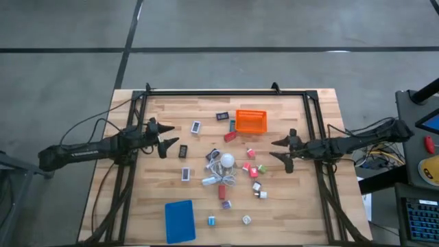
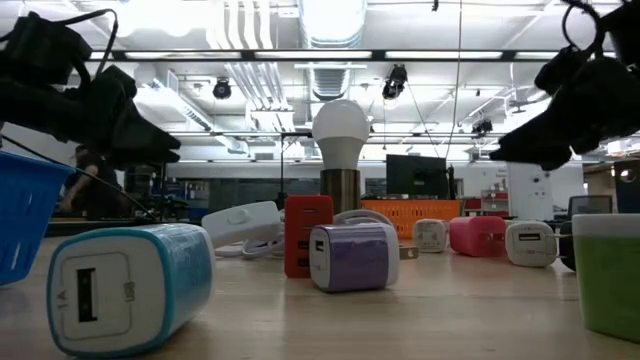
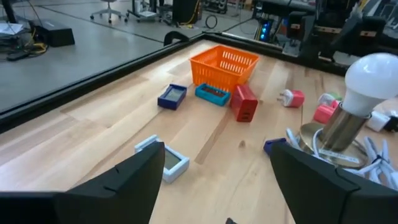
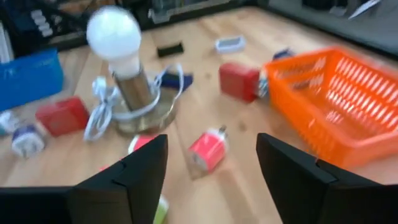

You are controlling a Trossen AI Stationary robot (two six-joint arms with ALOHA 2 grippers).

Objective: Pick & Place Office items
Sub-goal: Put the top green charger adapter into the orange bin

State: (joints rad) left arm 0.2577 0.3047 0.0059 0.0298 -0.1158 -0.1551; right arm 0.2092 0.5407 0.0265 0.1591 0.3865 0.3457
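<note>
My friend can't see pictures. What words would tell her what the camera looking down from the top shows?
Two dark robot arms reach in over a wooden table, the left gripper and right gripper both open and empty. Between them small chargers and other office items lie scattered around a white bulb lamp. An orange basket sits at the far side, a blue basket at the near edge.

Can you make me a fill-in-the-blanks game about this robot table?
1. The basket near the table's far edge is colored ____.
2. The round white thing standing in the middle of the clutter is a light ____.
3. The left gripper and right gripper both have fingers that are ____.
4. The blue basket is ____ of items.

Missing words: orange; bulb; open; empty
</note>
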